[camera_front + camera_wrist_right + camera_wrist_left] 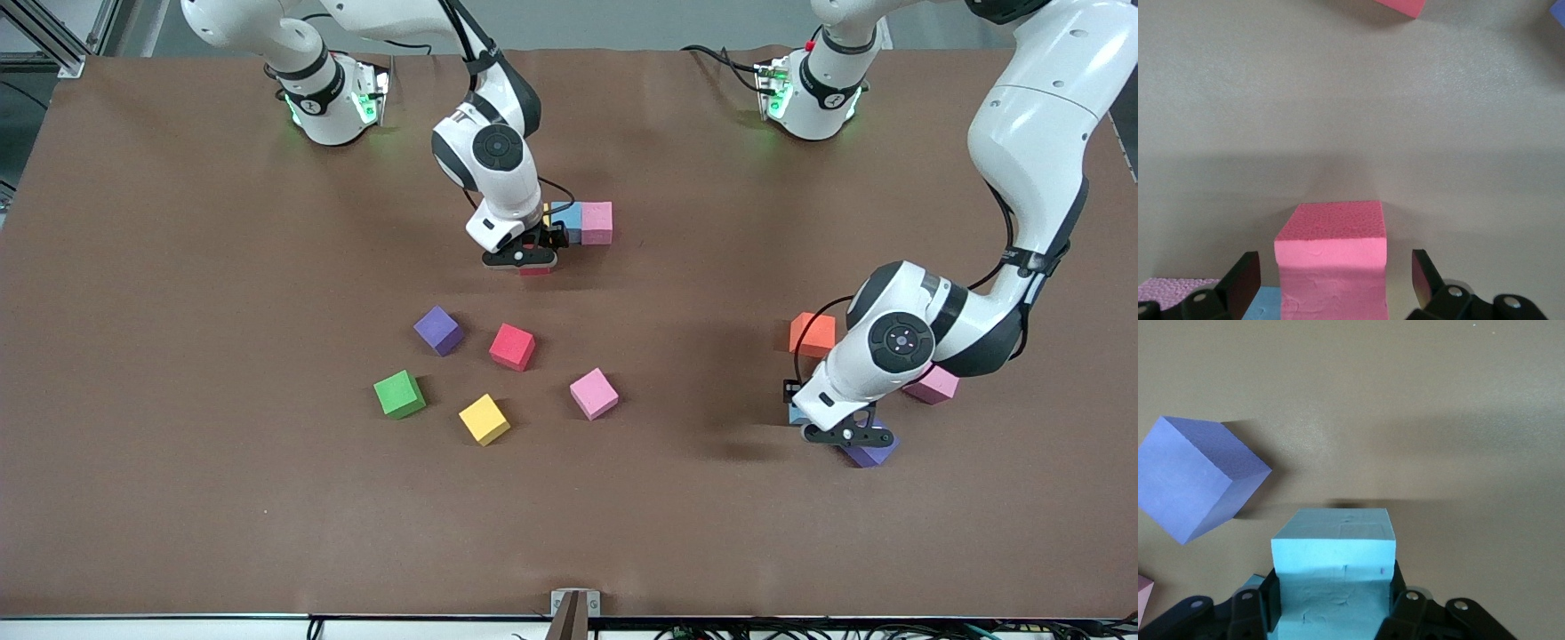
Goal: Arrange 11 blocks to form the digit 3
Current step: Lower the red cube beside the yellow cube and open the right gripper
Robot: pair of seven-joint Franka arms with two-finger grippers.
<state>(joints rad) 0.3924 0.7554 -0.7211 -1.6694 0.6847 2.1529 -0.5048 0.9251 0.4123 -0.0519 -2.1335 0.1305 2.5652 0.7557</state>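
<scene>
The right wrist view shows what the front view hides: the right hand (1335,280) stands wide open, its fingers (1241,277) clear of the red block (1333,257) between them, which sits on the tabletop (222,498) by a light blue block (569,220), with a pink block (597,222) beyond that.

The left wrist view shows the left hand (1333,603) clamped on another light blue block (1333,550), just beside a purple block (1195,477). From the front, that hand (845,436) is low over the purple block (873,453).

No readable writing shows.
</scene>
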